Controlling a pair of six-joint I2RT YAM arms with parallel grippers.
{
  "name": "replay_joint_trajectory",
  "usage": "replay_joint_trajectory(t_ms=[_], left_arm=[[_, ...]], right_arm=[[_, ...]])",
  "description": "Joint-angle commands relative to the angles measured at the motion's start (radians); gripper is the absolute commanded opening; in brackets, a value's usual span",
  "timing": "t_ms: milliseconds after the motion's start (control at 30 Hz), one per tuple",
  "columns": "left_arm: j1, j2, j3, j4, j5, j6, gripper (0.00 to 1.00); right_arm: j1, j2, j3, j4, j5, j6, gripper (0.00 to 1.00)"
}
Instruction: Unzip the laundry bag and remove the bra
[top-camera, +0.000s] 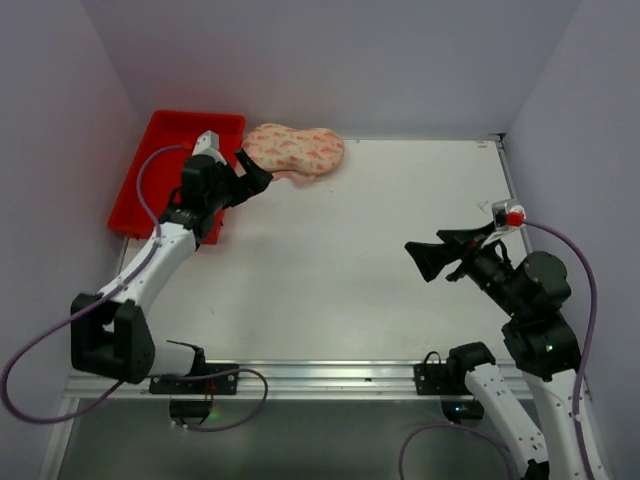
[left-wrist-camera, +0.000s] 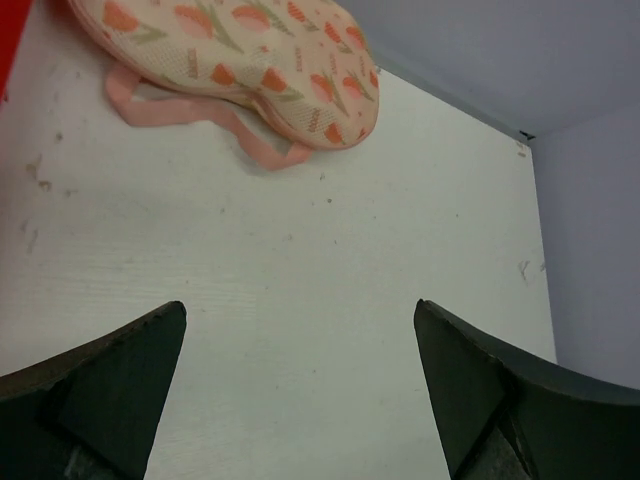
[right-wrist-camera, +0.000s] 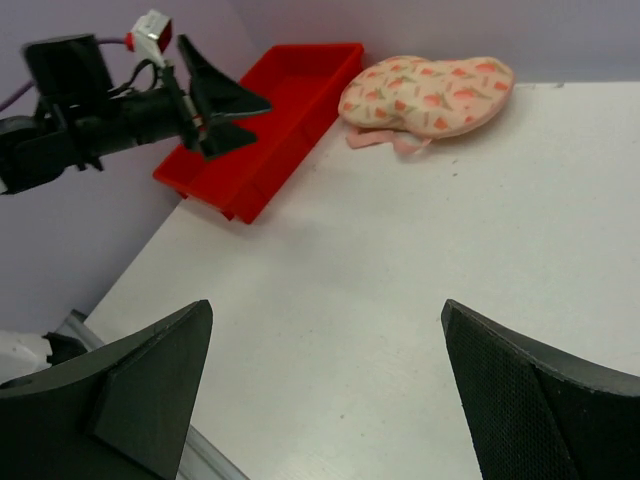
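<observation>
The laundry bag (top-camera: 296, 149) is a peanut-shaped cream pouch with orange-pink print, lying at the table's far edge next to the red tray (top-camera: 170, 160). It also shows in the left wrist view (left-wrist-camera: 240, 55) and the right wrist view (right-wrist-camera: 428, 93). A pale pink strap (left-wrist-camera: 215, 112) pokes out from under its near side. My left gripper (top-camera: 255, 178) is open and empty, just left of the bag. My right gripper (top-camera: 422, 258) is open and empty over the right part of the table, far from the bag. The bra is otherwise hidden.
The red tray sits at the far left corner, partly off the table against the wall. Walls close in on the left, back and right. The left arm (right-wrist-camera: 110, 110) shows in the right wrist view above the tray.
</observation>
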Motion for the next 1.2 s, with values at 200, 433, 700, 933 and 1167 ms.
replay_joint_trajectory(t_ms=[200,433,700,933,1167], left_arm=[[-0.069,0.502,0.247,0.429,-0.178,-0.391,1.0],[-0.097,0.789,0.474,0.394,-0.324,-0.474,1.0],[-0.109,1.019,0.666,0.369,-0.352,-0.48,1.0],[-0.112,1.176,0.794,0.388,-0.338,-0.434,0.83],[-0.115,1.156,0.69,0.487,-0.184,-0.33,0.06]], right_arm=[[0.003,0.173,-0.064,0.177,-0.253,0.052,0.99],[0.003,0.237,-0.085,0.208,-0.307,0.032,0.99],[0.003,0.263,-0.101,0.211,-0.308,0.017,0.99],[0.003,0.273,-0.13,0.226,-0.31,0.017,0.99],[0.003,0.285,-0.147,0.243,-0.311,0.015,0.99]])
